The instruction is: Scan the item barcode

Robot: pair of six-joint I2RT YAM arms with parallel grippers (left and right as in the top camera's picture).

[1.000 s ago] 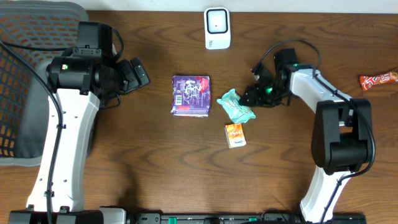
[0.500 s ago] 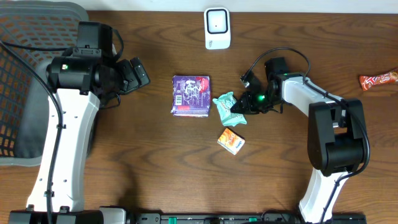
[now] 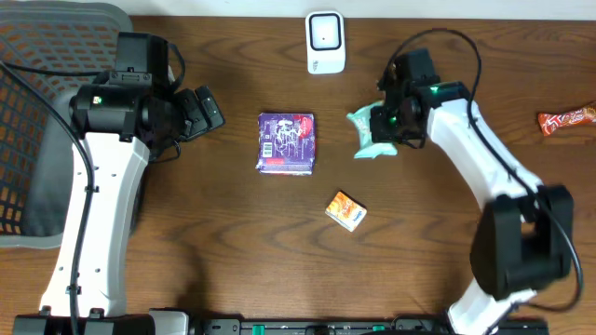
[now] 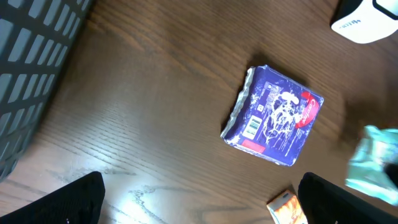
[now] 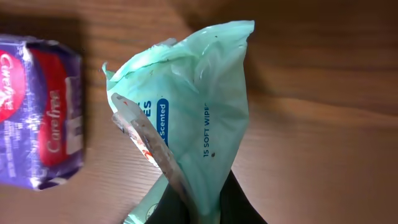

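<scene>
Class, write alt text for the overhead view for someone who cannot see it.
The right gripper is shut on a green wipes pack, close to the white scanner at the far edge of the wooden table. A purple packet and an orange box lie nearby; the left gripper is open.

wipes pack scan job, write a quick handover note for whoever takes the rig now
Right tool: shut on the green wipes pack, just right of and below the scanner in the overhead view.
Left tool: open, empty, left of the purple pack.
Done: wipes pack grasped.
Left: show its barcode to the scanner; no barcode visible on it here.
</scene>
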